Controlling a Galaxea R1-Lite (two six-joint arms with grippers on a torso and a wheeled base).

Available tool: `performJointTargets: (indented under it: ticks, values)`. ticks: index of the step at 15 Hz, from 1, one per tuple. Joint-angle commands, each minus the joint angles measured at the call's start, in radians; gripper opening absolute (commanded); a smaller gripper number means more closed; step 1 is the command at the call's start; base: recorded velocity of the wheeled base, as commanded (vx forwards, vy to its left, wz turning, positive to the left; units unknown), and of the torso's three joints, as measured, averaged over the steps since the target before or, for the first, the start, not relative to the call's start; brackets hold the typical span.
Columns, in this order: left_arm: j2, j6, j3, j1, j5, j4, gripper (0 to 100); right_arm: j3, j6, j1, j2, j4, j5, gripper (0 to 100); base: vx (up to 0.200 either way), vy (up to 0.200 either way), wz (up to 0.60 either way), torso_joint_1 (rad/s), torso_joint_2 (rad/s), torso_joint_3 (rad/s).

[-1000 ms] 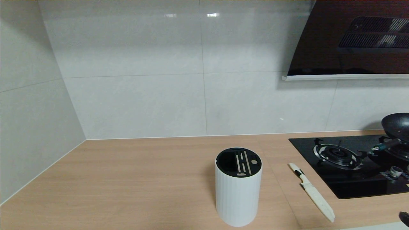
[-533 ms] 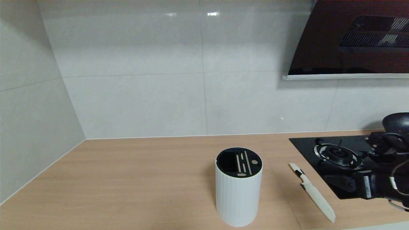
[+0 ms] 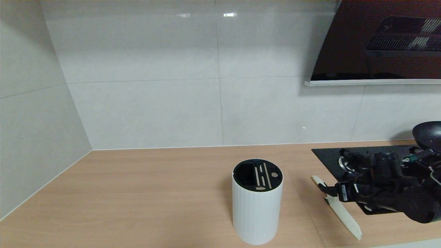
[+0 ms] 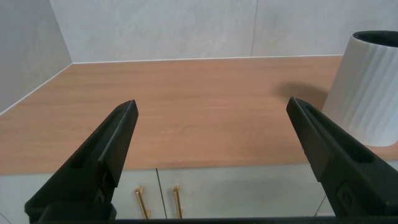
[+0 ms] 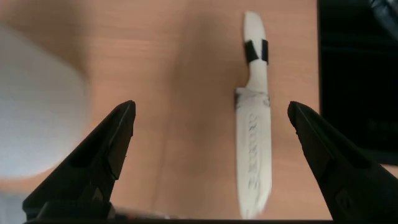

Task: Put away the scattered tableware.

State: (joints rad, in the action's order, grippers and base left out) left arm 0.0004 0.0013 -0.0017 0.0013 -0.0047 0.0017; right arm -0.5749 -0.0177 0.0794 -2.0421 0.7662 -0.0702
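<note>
Head view: right gripper [image 3: 324, 188] hovering over a white knife with a black-banded handle [image 3: 339, 210].
Nearest, the left gripper [image 4: 211, 104] hangs at the light wooden counter's [image 3: 155, 193] front edge, fingers apart. The right gripper's fingers are spread too; the knife lies flat below them, between the white ribbed cylindrical holder [image 3: 256, 206] and the black glass hob [image 3: 330, 156]. A black wok [image 3: 427, 134] sits farthest back.

The light brown wooden counter [image 3: 144, 193] looked smooth and matt. The tall white round holder [image 3: 257, 210] had ribbed sides like plastic. The pale grey wall tiles [image 3: 144, 103] and flat black stove top [image 3: 325, 155] were shiny.
</note>
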Motion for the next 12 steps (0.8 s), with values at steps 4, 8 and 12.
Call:
performJointTargets:
  ticks: [4,8,12]
  values:
    - [0.0,0.0,0.0,0.0,0.0,0.0,100,-0.068,0.019,-0.041,-0.236,0.067,0.032,100,0.0,0.0,0.0,0.0,0.0,0.0]
    - [0.0,0.0,0.0,0.0,0.0,0.0,100,-0.069,0.03,-0.041,-0.288,0.124,0.067,100,0.0,0.0,0.0,0.0,0.0,0.0]
    - [0.0,0.0,0.0,0.0,0.0,0.0,100,-0.068,0.039,-0.035,-0.3,0.125,0.104,100,0.0,0.0,0.0,0.0,0.0,0.0]
